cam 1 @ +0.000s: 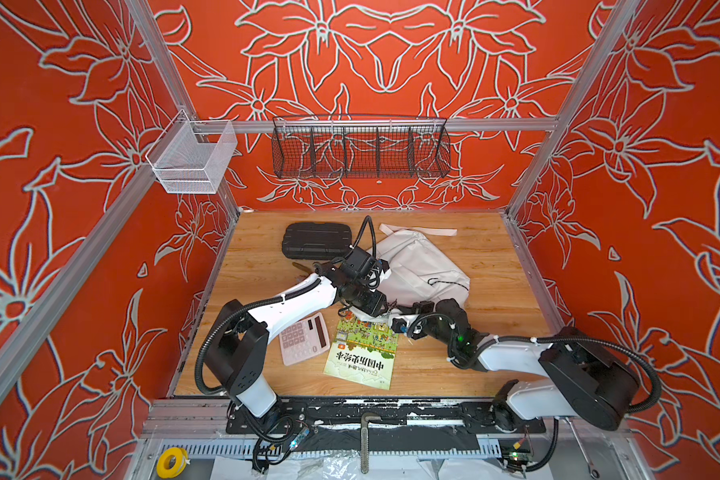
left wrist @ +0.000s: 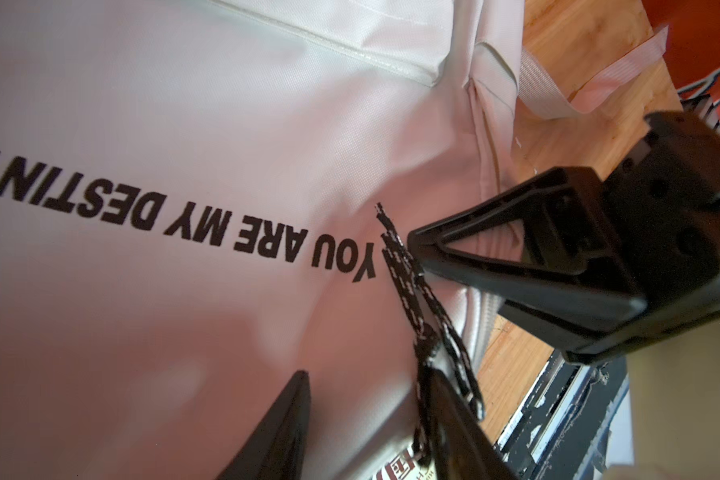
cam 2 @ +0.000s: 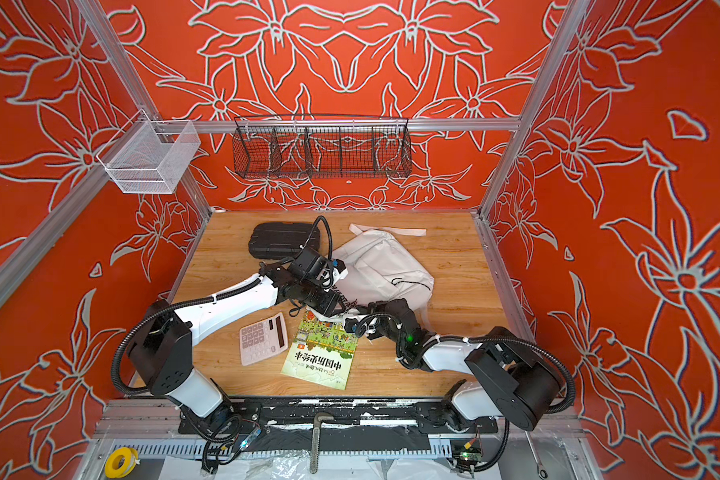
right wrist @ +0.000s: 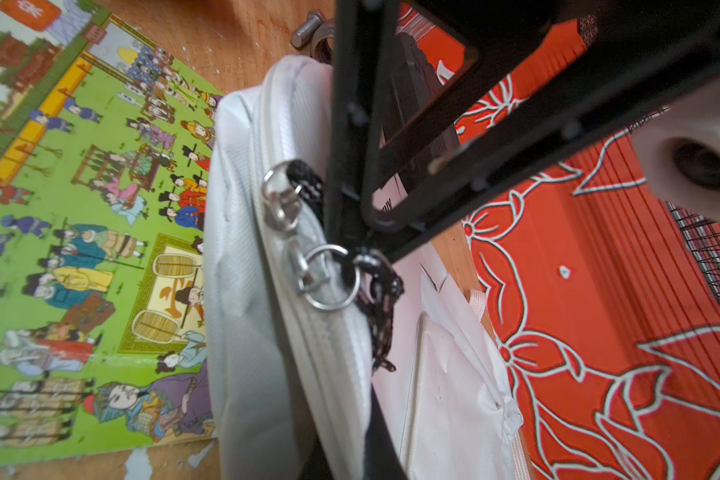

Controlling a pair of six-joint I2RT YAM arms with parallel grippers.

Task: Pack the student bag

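While the student bag (cam 1: 425,262) lies slumped face-up on the wooden table (cam 1: 495,332), right of centre and toward the back, its near corner reaches over the far edge of a green Chinese history picture book (cam 1: 360,353). The black "YOU ARE MY DESTINY" print (left wrist: 184,224) runs across the bag's front panel. Two silver zipper sliders (right wrist: 279,199) sit just beside each other on that near corner, each with a ring and a black cord zipper pull (left wrist: 408,282).

The right gripper (right wrist: 350,226) has its fingers on the bag's edge beside the zipper. The left gripper (left wrist: 368,386) hovers over the printed panel with its jaws partly apart. Nothing is pinched between them, and a cord lies against one finger (left wrist: 454,415).

A white webbing strap (cam 1: 416,229) trails from the bag's far end across the wood. A black hard case (cam 1: 316,241) lies just left of the bag, and a pink calculator (cam 1: 302,338) rests beside the book's left edge. A black wire basket (cam 1: 360,149) and a white mesh basket (cam 1: 192,158) hang on the rail above.
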